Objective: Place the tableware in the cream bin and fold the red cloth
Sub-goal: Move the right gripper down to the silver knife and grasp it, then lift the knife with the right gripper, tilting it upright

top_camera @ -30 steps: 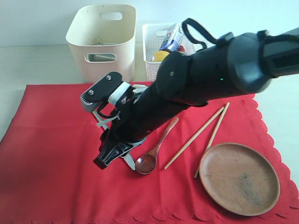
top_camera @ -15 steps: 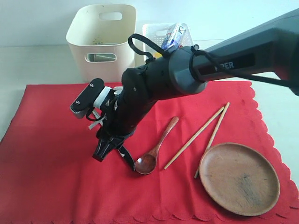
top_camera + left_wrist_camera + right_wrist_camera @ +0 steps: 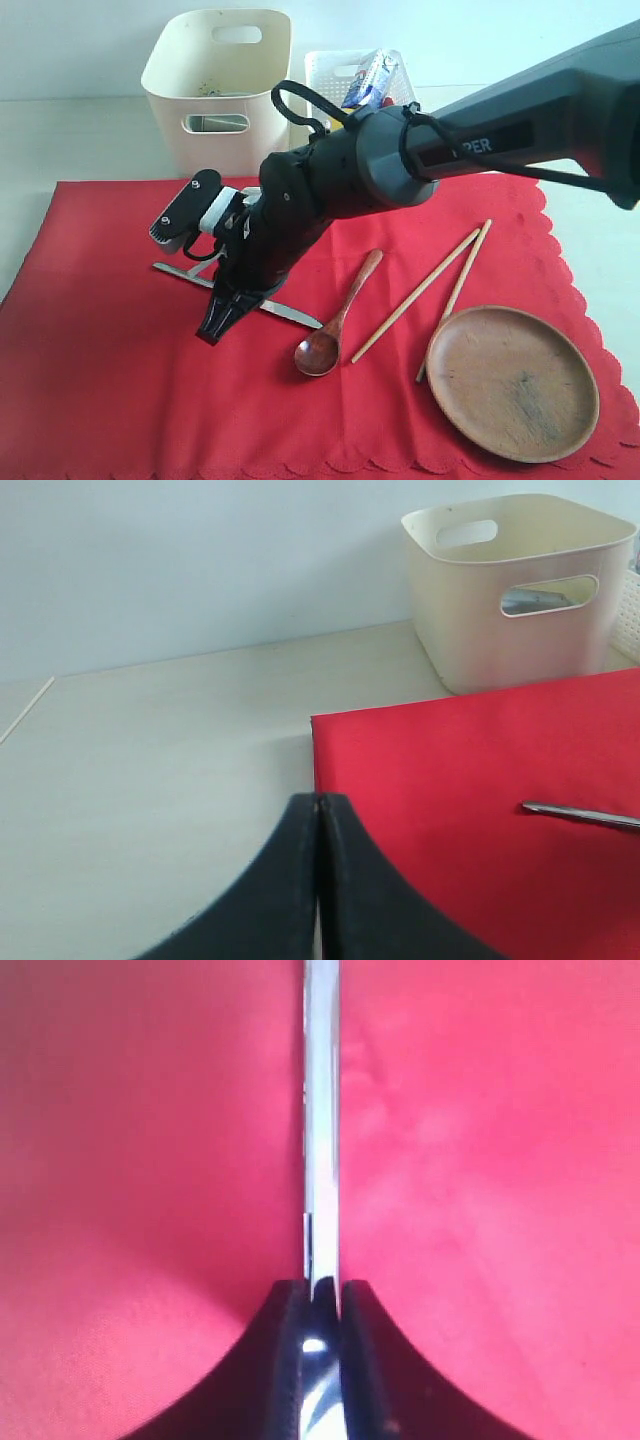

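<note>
Right end effector [image 3: 216, 323] was clamped on silver table knife [image 3: 295, 315], on red cloth [image 3: 100, 360] before cream bin [image 3: 200, 140]. Narrow pinch: knife might swivel loose during lift.

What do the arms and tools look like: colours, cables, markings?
The right arm has a dark grey rounded casing with white lettering ending in PER, a black cable looped at the wrist and a black-and-white camera mount. The right tool has black tapered fingers. The left tool has black curved fingers; its arm is out of view.
</note>
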### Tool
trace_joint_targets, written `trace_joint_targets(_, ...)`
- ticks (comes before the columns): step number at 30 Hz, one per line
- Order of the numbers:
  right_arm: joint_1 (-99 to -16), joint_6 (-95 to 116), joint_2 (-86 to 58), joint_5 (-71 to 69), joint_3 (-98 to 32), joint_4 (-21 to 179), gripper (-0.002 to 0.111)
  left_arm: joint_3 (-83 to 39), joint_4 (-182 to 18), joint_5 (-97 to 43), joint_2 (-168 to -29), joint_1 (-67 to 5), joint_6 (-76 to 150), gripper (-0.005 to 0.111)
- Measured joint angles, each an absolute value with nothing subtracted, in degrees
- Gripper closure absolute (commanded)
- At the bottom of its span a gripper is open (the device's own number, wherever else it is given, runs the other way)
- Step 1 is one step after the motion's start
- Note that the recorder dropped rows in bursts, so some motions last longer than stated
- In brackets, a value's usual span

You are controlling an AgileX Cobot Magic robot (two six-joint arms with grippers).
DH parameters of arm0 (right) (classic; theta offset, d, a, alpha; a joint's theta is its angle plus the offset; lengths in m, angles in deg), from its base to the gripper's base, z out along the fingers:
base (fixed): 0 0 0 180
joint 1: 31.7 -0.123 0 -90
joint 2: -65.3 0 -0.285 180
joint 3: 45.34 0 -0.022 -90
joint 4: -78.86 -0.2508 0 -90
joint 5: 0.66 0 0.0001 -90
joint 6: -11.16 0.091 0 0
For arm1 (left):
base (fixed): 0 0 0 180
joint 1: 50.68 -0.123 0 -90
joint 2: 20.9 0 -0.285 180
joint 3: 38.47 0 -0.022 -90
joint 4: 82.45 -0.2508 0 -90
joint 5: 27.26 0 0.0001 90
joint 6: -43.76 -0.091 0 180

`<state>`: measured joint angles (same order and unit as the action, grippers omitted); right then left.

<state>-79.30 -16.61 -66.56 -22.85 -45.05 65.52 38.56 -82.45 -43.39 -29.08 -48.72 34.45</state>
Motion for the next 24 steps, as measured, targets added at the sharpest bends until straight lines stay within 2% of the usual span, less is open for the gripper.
trace_joint_targets(16,-79.4,-14.6,-60.7,-21.3,-45.1,65.5,0.108,38.6,-82.4,-43.4,-29.1,-48.7,34.4,0.107)
trace_joint_targets(18,-79.4,-14.6,-61.1,-21.3,-45.1,65.5,0.103,38.6,-82.4,-43.4,-29.1,-48.7,34.4,0.107)
trace_joint_targets(24,-79.8,-13.1,-64.4,-20.3,-45.1,65.6,0.073,38.6,-82.4,-43.4,-29.1,-48.7,34.4,0.107)
